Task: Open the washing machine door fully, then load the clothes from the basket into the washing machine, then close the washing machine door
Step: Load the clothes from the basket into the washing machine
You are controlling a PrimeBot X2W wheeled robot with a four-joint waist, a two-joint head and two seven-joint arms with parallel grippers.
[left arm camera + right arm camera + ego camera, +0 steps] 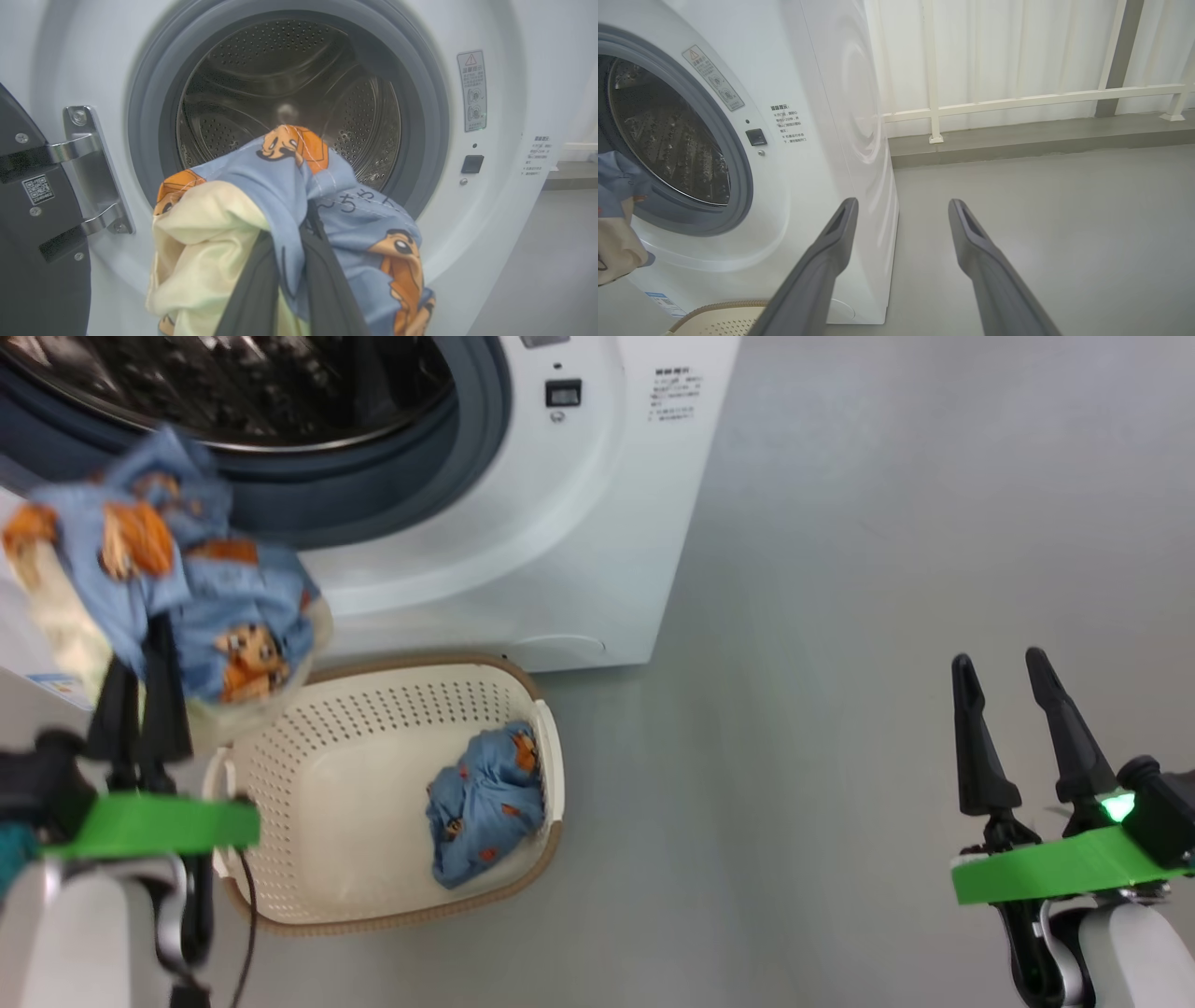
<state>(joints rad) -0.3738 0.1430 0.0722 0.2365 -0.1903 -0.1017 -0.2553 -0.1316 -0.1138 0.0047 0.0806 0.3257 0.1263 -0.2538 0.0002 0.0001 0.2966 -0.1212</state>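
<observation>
**Head view.** My left gripper (140, 658), two long dark fingers, is clamped on a soft bundle of clothes (177, 579): light blue cloth with orange bear prints, plus a cream piece. The bundle is held up just before the mouth of the white front-loading washing machine (560, 523). Below it, the cream perforated plastic basket (308, 859) with a brown woven-look rim sits on the grey floor (840, 616), near the machine's front. One more blue printed piece (485, 803) lies crumpled at its right end. My right gripper (999, 663) hovers well apart, fingers spread, holding nothing.

**Left wrist view.** My fingers are pinched into the fabric. The bundle hangs before the lower part of the grey rubber gasket (430, 116), with the steel perforated drum (289, 93) behind. The glossy black washing machine door (28, 210) stands swung out at the left edge, on its metal hinge (88, 168).

**Right wrist view.** My fingers stand apart and empty, pointing past the machine's corner toward a white railing (1017, 99).
</observation>
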